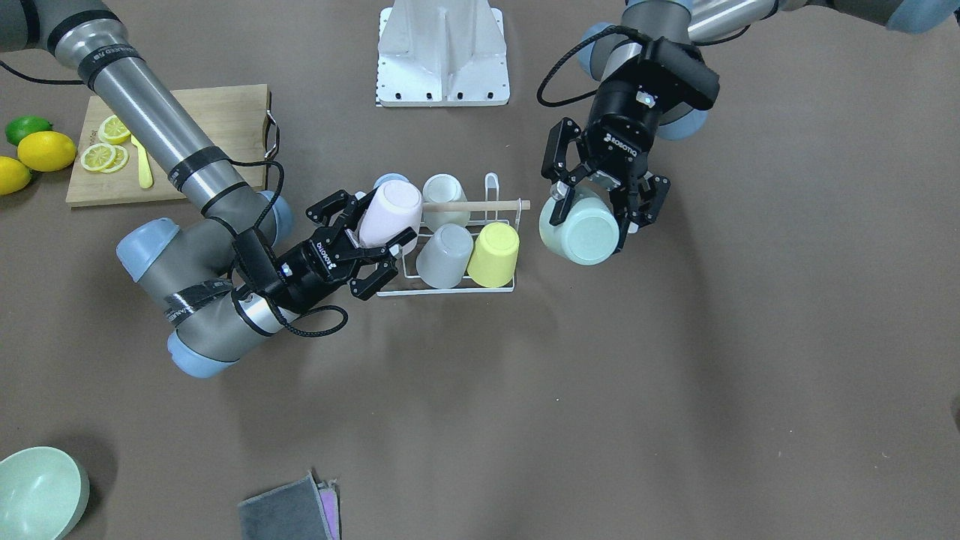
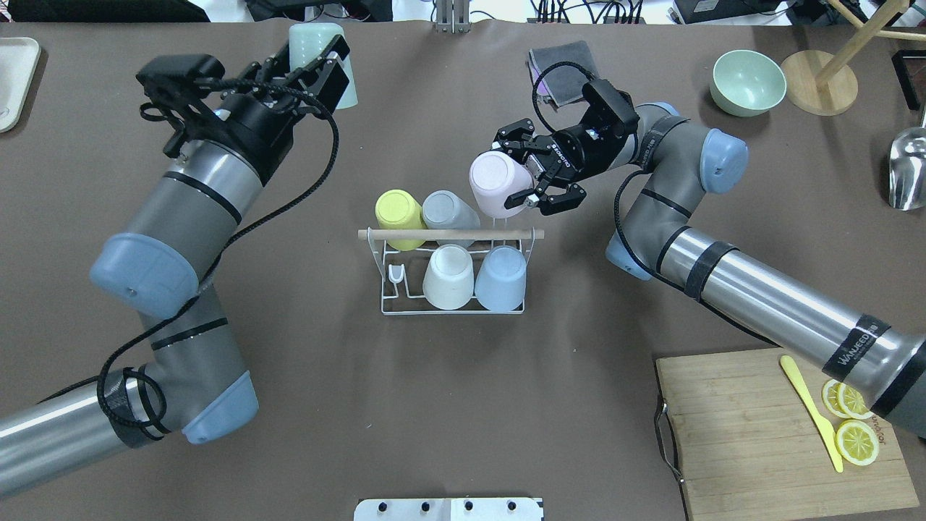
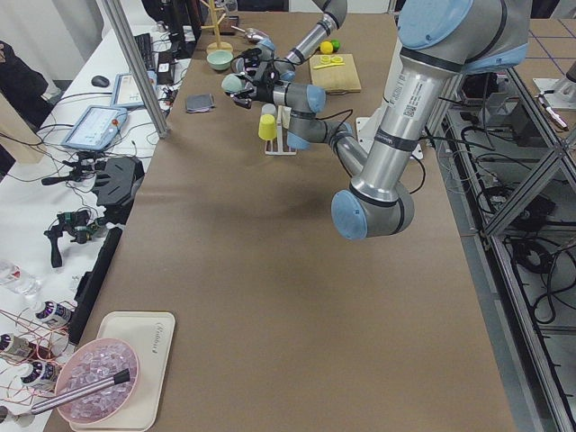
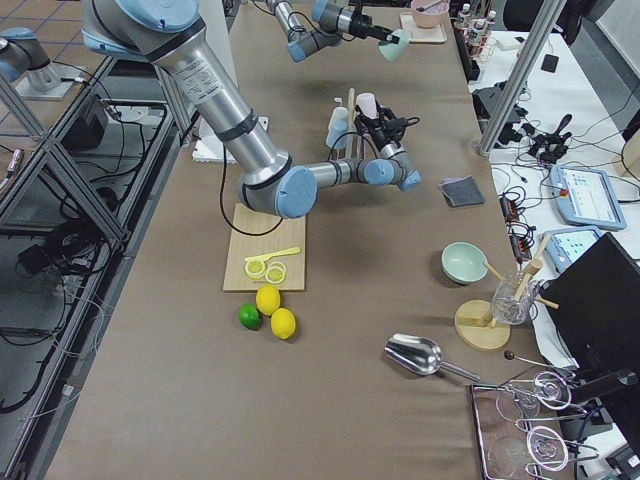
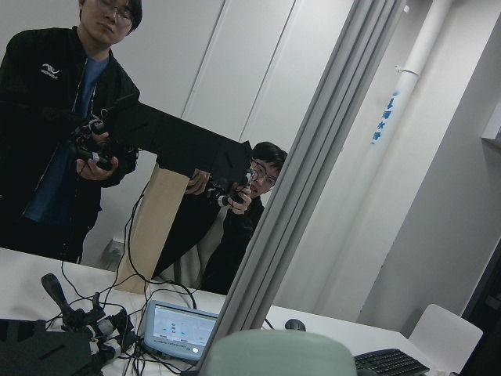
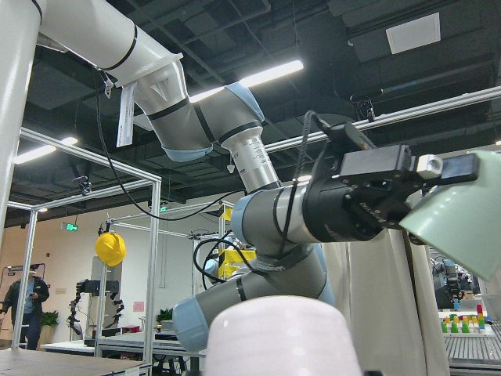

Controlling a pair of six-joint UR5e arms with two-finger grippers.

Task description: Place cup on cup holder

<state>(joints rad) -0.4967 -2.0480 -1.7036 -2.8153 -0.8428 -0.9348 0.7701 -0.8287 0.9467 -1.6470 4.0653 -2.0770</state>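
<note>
Right tool [image 2: 522, 170] is clamped across the side wall of the pink cup [image 2: 492, 181], which is bottom-up and tilted at the rack [image 2: 448, 234] in the middle of the table [image 2: 463, 405], over the row nearer the far edge. Left tool [image 1: 596, 219] pinches the mint cup [image 1: 583, 238] the same way, held high toward the far edge, well apart from the rack. These look light, stiff and smooth, so a mid-wall pinch that leaves the mouth free seems right; I'd worry about slipping, not breakage.
</note>
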